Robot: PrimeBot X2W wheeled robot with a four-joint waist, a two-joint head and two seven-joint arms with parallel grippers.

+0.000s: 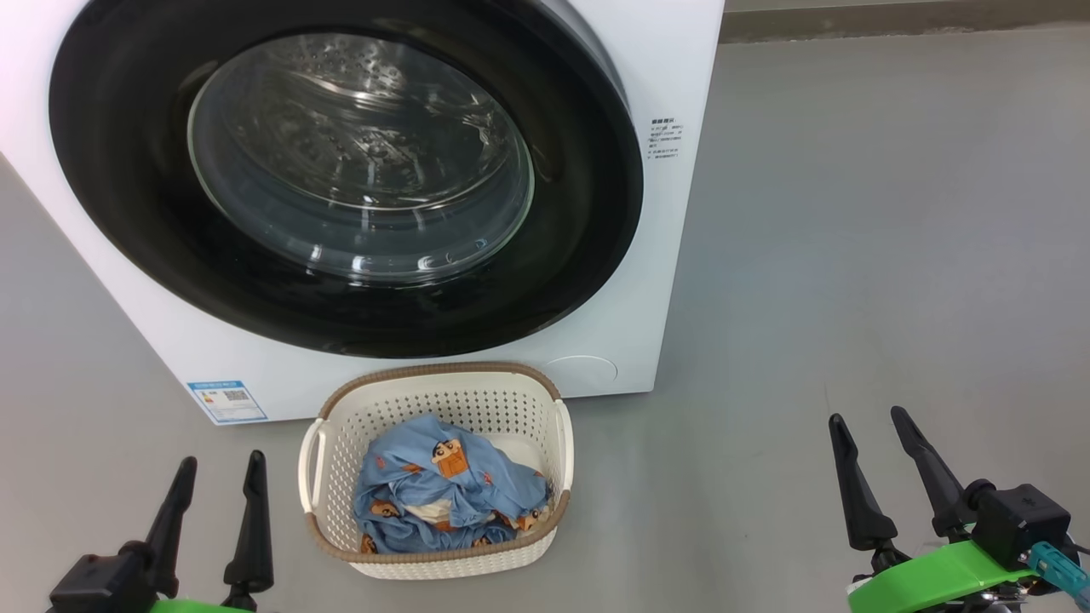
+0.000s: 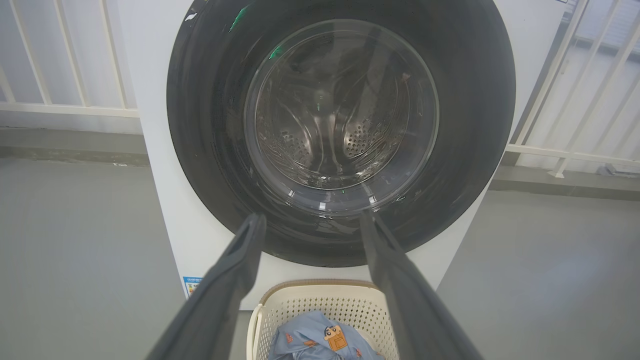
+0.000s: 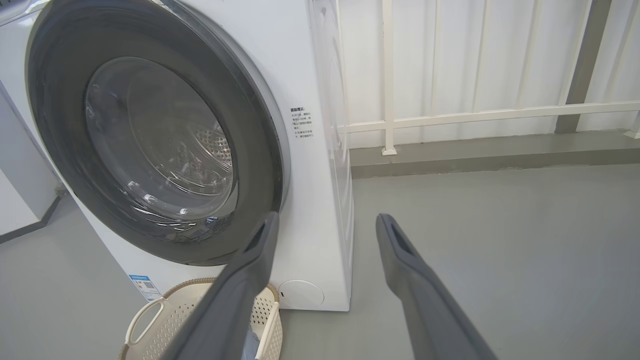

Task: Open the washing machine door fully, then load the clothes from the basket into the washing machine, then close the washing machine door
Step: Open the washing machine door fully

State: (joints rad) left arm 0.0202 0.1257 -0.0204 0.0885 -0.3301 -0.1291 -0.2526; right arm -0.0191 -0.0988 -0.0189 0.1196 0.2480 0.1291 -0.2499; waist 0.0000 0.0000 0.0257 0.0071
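Washing machine door [image 1: 588,255] seen shut, behind basket [image 1: 443,400] on floor. Judged rigid, glossy, slippery; probably best pulled at right rim. Clothes [image 1: 443,494] in basket judged soft, light. Left end effector [image 1: 220,464] and right end effector [image 1: 869,419] spread open, empty.

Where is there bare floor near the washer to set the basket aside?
Wide bare floor right of the washing machine and basket, ahead of the right hand. Narrower strip between basket and left hand. Crowded: basket close under the door.

I'm looking at smooth grey floor [image 1: 869,221], a white railing [image 3: 480,116] on a low grey kerb [image 3: 475,155], pale wall [image 3: 440,50] behind.
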